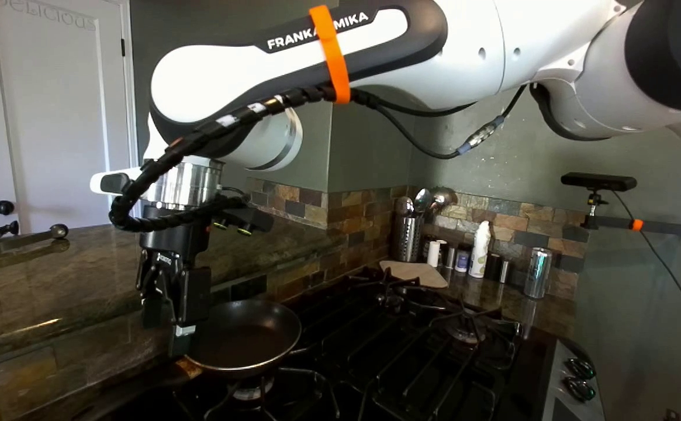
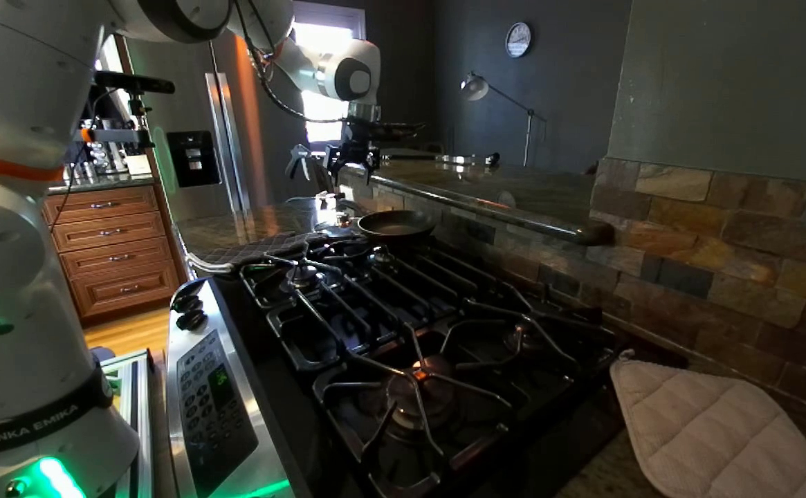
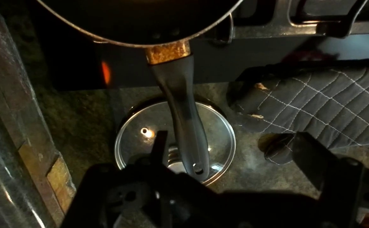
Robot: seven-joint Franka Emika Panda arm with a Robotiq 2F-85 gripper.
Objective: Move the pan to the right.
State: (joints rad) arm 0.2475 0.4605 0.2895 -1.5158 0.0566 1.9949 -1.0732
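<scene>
Currently, frying pan point(image 1: 244, 338): resting at a back corner of the gas cooktop point(image 2: 416, 325), over a burner point(image 1: 252, 389), its black handle point(image 3: 187, 117) reaching out past the cooktop's end edge.
Robotiq gripper point(image 3: 232, 139): above that same end of the cooktop, fingers point(image 3: 309, 155) spread wide and clamped on nothing; in the wrist view the handle's tip shows in the gap, nearer one finger (how much height remains is hard to judge).
Weight: probably moderate, mostly in the wide body, so lifting by the handle alone would likely let the far rim droop; a slide over the cooktop seems gentler.
Stiffness: rigid metal, by its look, with no give; the handle seems smooth, hard plastic, apt to twist or slip if pinched off-centre.
Where to hold: across the handle's slimmer waist, close to the cooktop's edge, which should shorten the lever.
Rusty bracket point(image 3: 168, 53): joining body and handle above the cooktop's margin; it could be rough or loose, so best left alone.
Glass lid point(image 3: 217, 136): just off the cooktop's end, beneath the handle; probably fragile, and low fingers might knock it.
Rightward: likely along the cooktop, away from the end that the handle overhangs.
</scene>
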